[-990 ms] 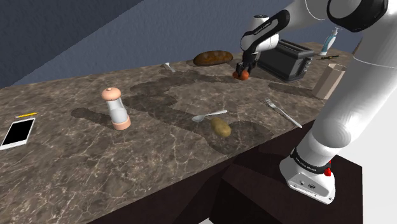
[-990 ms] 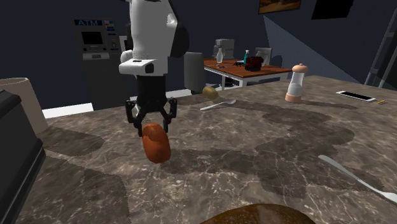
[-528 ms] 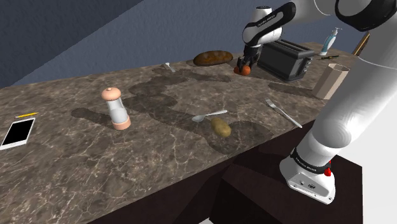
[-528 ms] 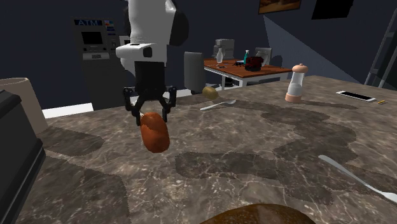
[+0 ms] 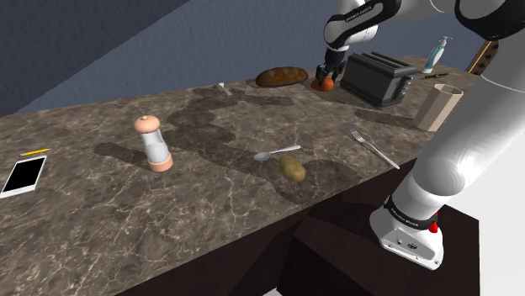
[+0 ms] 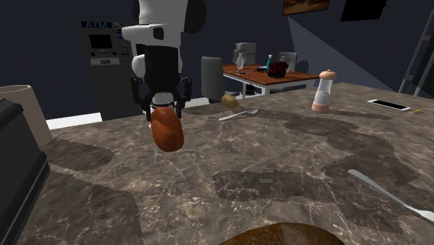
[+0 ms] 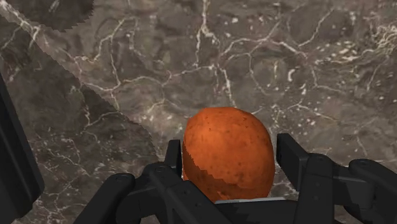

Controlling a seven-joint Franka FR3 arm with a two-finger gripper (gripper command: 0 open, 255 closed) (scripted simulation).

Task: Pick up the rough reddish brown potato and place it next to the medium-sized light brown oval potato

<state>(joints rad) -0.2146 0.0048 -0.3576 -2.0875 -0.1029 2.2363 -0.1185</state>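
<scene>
The reddish brown potato [image 5: 324,82] hangs in the air above the dark marble counter [image 5: 210,185], clasped by my black gripper [image 5: 326,77]. It appears again as the reddish potato [image 6: 167,130] under the gripper [image 6: 165,115], and close up as the rough orange-brown potato [image 7: 229,154] between the two fingers [image 7: 167,167]. The light brown oval potato [image 5: 292,168] lies near the counter's front edge, beside a spoon [image 5: 276,153]; this oval potato [image 6: 230,100] sits far behind the arm in the second exterior view.
A dark toaster [image 5: 378,78] and a bread loaf [image 5: 282,76] flank the gripper at the back. A fork [image 5: 373,148], a beige cup [image 5: 437,107], a pepper mill [image 5: 154,143] and a phone [image 5: 23,175] lie around the counter.
The gripper has risen with the reddish potato in it, lifting it well clear of the counter. Nothing else has moved.
</scene>
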